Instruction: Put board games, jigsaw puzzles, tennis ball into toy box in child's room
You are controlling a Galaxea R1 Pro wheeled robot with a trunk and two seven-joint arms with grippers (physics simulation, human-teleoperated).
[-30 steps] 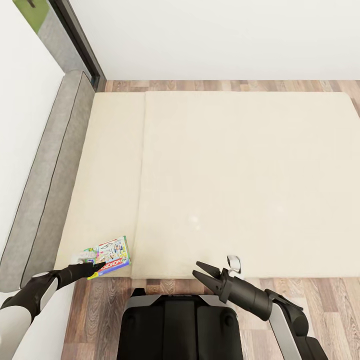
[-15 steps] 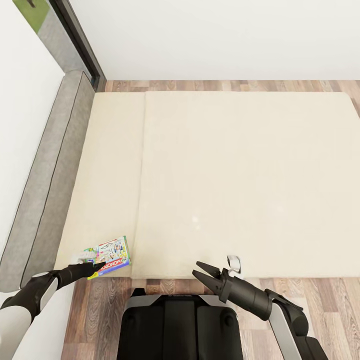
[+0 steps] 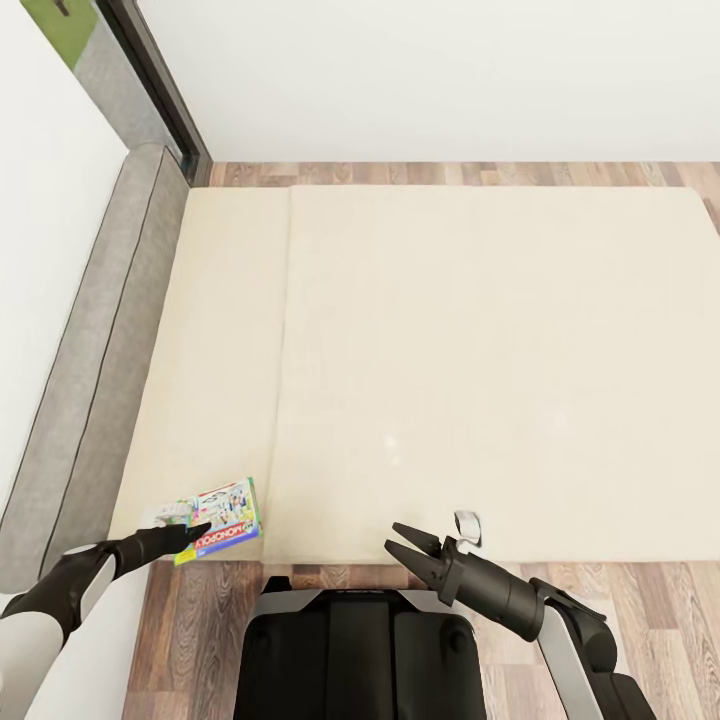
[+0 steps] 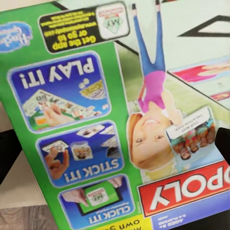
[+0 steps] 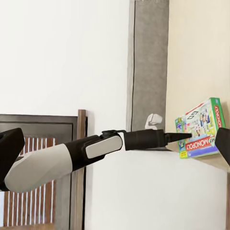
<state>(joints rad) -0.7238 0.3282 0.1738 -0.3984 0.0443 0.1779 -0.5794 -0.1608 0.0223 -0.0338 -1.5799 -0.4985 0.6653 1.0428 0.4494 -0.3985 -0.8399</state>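
**Surfaces and finishes**

The board game [image 3: 218,506] is showing a glossy printed cardboard lid. The bed [image 3: 480,370] is wearing smooth matt cream cloth, its headboard [image 3: 95,360] grey woven fabric. The floor [image 3: 640,620] is looking like grained wood planks, the left gripper [image 3: 196,530] matt black.

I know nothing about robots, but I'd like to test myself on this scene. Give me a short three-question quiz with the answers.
1. True or false: the board game lies at the near corner of the bed, close to the robot's left gripper.
2. Multiple choice: what word can be read on the game's box? A) Scrabble B) Monopoly C) Cluedo
3. Fill in: the floor around the bed is made of ____ planks.

Key: 1. True. The head view shows the box at the bed's edge, with the left gripper's tips at it. 2. B. 3. Wood.
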